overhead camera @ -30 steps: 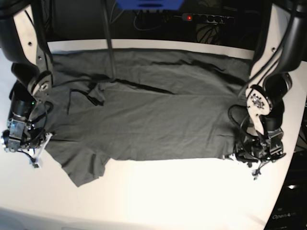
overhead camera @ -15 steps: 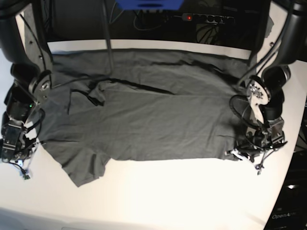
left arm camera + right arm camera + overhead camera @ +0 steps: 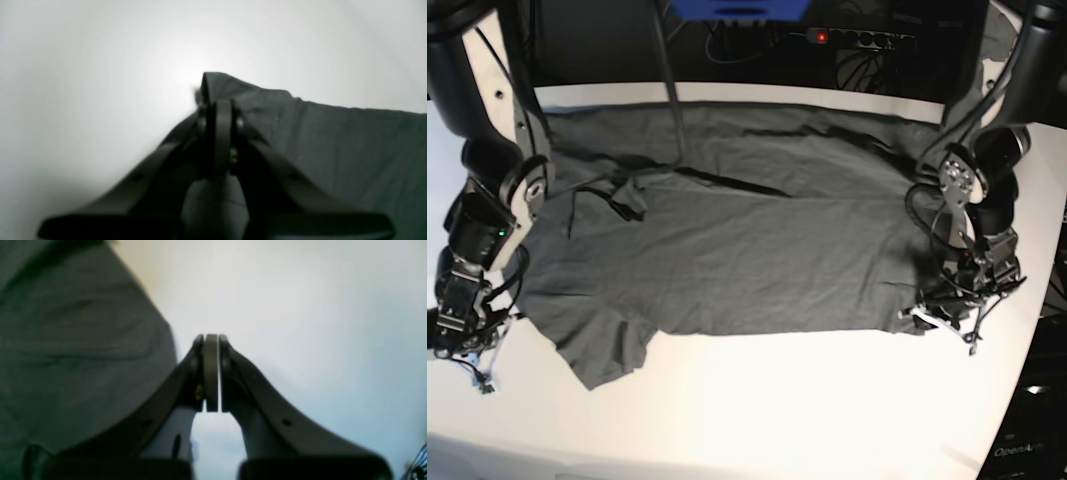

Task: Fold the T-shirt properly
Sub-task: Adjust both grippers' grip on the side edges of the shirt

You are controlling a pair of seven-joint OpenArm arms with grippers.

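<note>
The dark grey T-shirt (image 3: 727,230) is spread flat across my white table (image 3: 807,400), one sleeve poking out toward the near edge. My left tool (image 3: 220,100) is pinching a corner of the hem, with fabric bunched between the jaws. My right tool (image 3: 210,340) is pressed together on nothing, just beside the shirt's edge.

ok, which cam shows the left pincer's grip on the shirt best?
Left wrist: the left pincer is shut on the T-shirt corner, seen close. Base shows that pincer small at the hem. Right wrist shows only cloth, no grip.
</note>
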